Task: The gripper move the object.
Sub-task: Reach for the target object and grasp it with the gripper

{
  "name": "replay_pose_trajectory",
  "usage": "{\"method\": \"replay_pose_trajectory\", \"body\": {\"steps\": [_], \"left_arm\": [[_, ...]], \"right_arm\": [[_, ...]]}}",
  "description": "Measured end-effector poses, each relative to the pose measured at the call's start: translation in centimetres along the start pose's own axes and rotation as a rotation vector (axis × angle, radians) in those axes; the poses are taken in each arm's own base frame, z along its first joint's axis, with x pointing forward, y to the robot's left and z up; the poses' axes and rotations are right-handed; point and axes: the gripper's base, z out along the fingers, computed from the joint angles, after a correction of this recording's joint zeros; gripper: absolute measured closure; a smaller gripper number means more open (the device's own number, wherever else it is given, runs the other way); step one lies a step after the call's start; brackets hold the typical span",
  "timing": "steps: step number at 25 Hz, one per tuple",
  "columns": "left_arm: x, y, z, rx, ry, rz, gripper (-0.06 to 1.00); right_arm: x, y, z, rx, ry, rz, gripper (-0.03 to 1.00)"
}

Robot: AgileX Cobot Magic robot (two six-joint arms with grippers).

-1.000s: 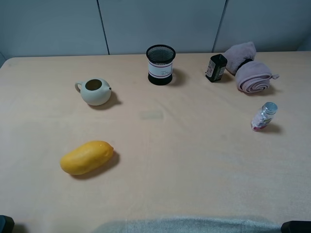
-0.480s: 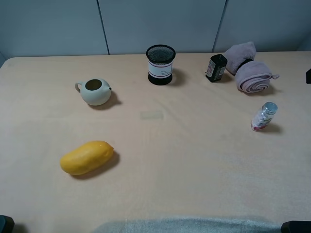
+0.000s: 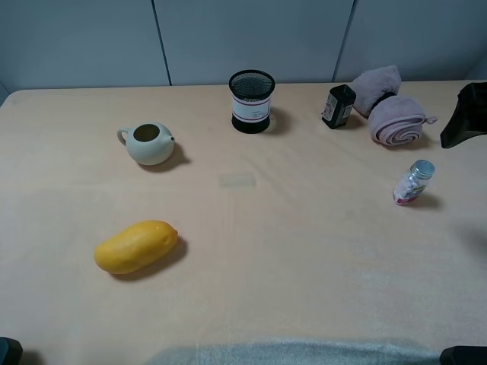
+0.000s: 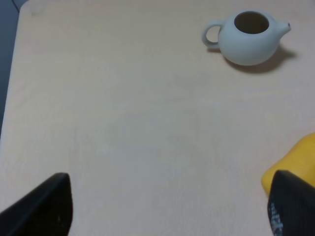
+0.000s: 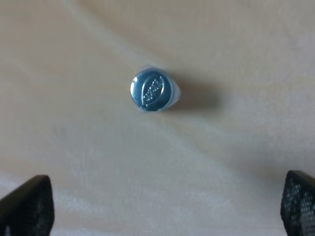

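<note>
The object, a small clear bottle with a silver cap and pink-red label, stands upright on the right of the table. The right wrist view looks straight down on its cap. My right gripper hangs above it, open wide, with nothing between its fingertips. A black part of the right arm shows at the right edge of the high view, behind and to the right of the bottle. My left gripper is open and empty over bare table near the mango.
A yellow mango lies front left, with a pale teapot behind it. At the back stand a black mesh cup, a dark square bottle and a rolled pink towel.
The right arm has come into the high view from the right edge and moved left toward the bottle. No object has moved.
</note>
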Motion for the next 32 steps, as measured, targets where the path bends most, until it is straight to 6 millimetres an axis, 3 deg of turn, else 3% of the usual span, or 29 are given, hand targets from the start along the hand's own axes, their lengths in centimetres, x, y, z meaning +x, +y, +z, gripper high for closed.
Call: {"method": "replay_pose_trajectory", "body": {"steps": [19,32], "left_arm": [[0.0,0.0,0.0,0.000,0.000,0.000,0.15],[0.0,0.0,0.0,0.000,0.000,0.000,0.15]], "right_arm": [[-2.1,0.4,8.6,-0.032,0.144,0.000,0.28],[-2.3,0.3,12.8,-0.024,0.193,-0.014,0.28]]}}
